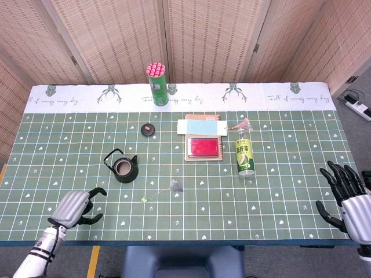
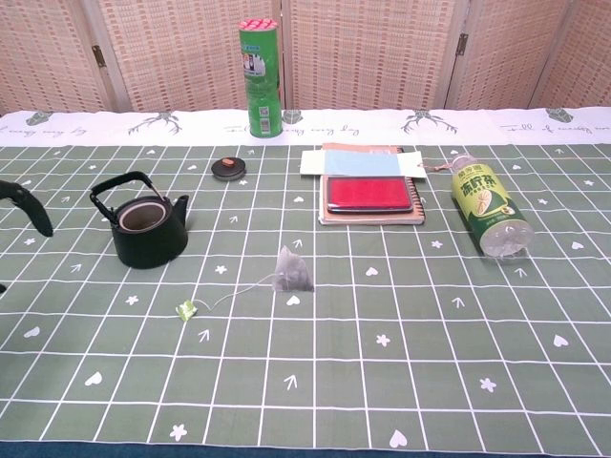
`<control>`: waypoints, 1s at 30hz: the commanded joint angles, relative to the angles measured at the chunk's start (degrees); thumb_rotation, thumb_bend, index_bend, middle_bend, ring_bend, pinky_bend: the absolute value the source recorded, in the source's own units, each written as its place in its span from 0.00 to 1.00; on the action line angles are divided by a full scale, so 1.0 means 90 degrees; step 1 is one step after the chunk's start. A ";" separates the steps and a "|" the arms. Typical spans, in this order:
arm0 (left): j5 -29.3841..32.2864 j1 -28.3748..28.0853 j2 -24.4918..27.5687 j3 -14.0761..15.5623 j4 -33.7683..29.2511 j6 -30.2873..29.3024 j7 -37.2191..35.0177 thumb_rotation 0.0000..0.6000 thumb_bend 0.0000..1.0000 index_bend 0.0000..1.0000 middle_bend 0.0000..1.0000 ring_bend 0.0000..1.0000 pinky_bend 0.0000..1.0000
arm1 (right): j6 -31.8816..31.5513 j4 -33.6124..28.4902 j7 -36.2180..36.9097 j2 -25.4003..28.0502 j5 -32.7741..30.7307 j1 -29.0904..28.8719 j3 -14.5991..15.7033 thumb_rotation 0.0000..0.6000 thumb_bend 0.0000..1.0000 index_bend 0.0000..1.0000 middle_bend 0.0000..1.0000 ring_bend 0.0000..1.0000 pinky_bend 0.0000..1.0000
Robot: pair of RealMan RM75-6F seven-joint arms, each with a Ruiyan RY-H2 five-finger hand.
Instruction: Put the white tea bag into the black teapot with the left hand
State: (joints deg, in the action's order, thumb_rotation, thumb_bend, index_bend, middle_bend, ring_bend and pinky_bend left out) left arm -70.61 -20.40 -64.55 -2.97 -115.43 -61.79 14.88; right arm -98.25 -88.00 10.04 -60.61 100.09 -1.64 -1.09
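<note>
The white tea bag (image 1: 175, 185) (image 2: 292, 270) lies mid-table, its string running left to a small green tag (image 1: 144, 198) (image 2: 185, 309). Behind and to the left of it stands the black teapot (image 1: 123, 167) (image 2: 145, 225), lidless, handle upright. Its round lid (image 1: 148, 129) (image 2: 227, 169) lies farther back. My left hand (image 1: 75, 207) hovers over the front left of the table, fingers apart and holding nothing, well left of the tag; only a fingertip (image 2: 29, 206) shows at the chest view's left edge. At the table's front right corner my right hand (image 1: 348, 194) is open and empty.
A green cylindrical can (image 1: 157, 84) (image 2: 262, 79) stands at the back. A stack of notebooks with a red case (image 1: 203, 141) (image 2: 370, 186) lies right of centre, and a green tea bottle (image 1: 245, 152) (image 2: 488, 210) lies on its side beside it.
</note>
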 commanded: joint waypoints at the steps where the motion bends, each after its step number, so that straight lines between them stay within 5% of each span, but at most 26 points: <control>1: 0.0889 -0.0424 -0.0768 -0.0330 0.0053 0.0209 0.0319 1.00 0.28 0.37 1.00 1.00 1.00 | -0.0111 0.0042 0.0119 0.0029 0.0030 0.0042 -0.0001 1.00 0.42 0.00 0.00 0.00 0.00; 11: 0.2201 -0.0993 -0.1820 -0.0567 0.0587 0.0331 0.0659 1.00 0.29 0.39 1.00 1.00 1.00 | -0.0604 0.0204 0.0671 0.0092 -0.0136 0.0232 -0.0136 1.00 0.42 0.00 0.00 0.00 0.00; 30: 0.2641 -0.1458 -0.2515 -0.0498 0.1613 0.0664 0.0423 1.00 0.29 0.38 1.00 1.00 1.00 | -0.0850 0.0318 0.1022 0.0107 -0.0239 0.0379 -0.0218 1.00 0.42 0.00 0.00 0.00 0.00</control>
State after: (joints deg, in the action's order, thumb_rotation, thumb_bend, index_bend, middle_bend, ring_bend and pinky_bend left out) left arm -46.95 -33.32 -86.91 -7.57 -101.22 -56.02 18.85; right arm -105.89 -85.15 19.22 -59.65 97.95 1.74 -3.05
